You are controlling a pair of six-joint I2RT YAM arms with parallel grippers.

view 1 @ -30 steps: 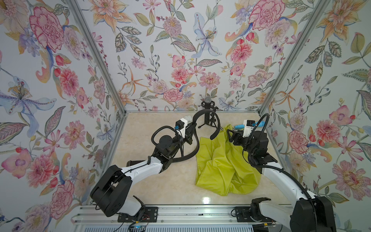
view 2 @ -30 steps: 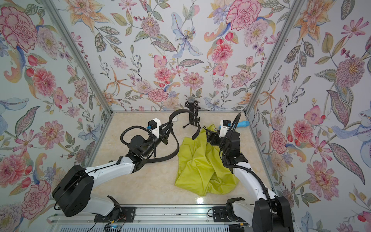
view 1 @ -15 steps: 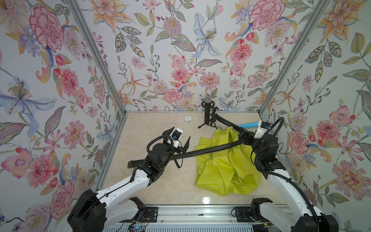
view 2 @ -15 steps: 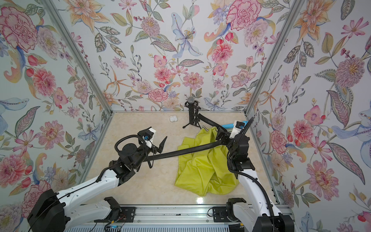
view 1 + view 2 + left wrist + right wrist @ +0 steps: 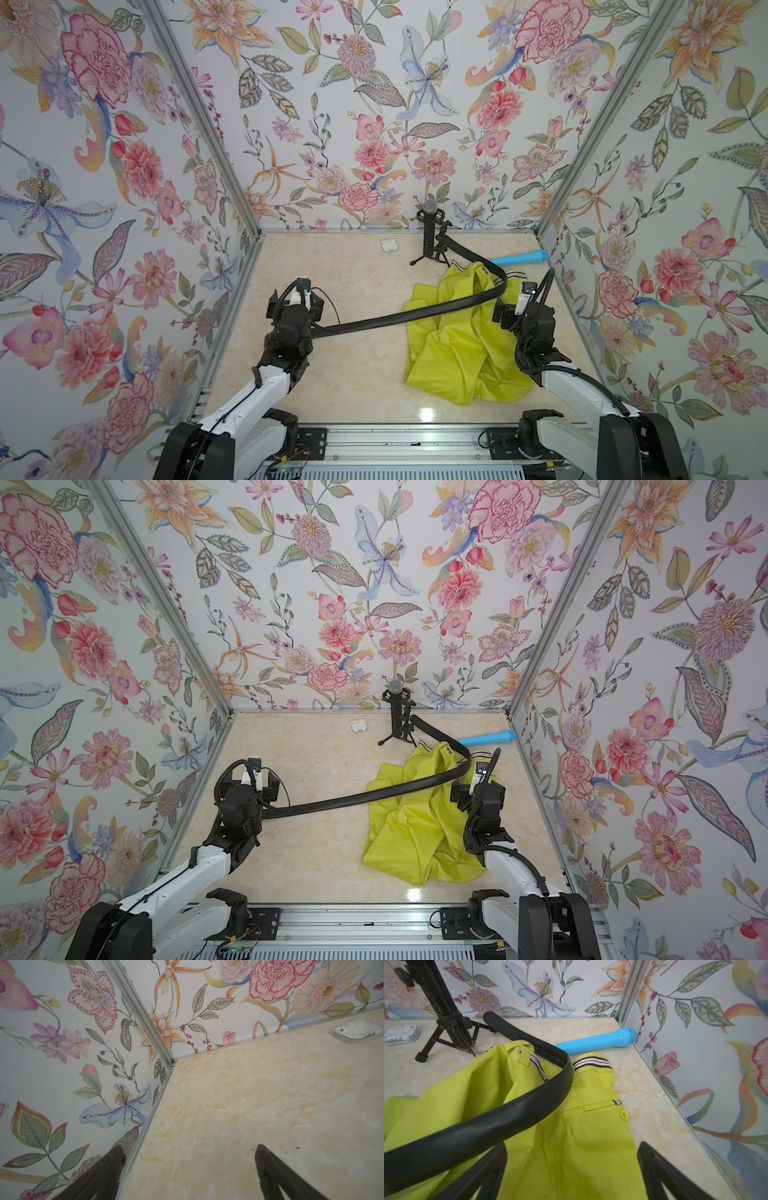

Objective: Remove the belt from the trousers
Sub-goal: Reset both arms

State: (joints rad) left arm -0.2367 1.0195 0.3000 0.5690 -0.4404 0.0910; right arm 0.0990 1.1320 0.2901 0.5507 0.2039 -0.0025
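Belt (image 5: 374,323) dropped across trousers (image 5: 457,357), left fingers (image 5: 104,1174), right fingers (image 5: 652,1167) now spread

White links (image 5: 266,388), black joints (image 5: 291,328), ribbed black cables (image 5: 547,282).

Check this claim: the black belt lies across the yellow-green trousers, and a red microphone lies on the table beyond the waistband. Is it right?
One slip: the microphone is blue, not red, as the right wrist view shows. The belt does lie across the trousers.
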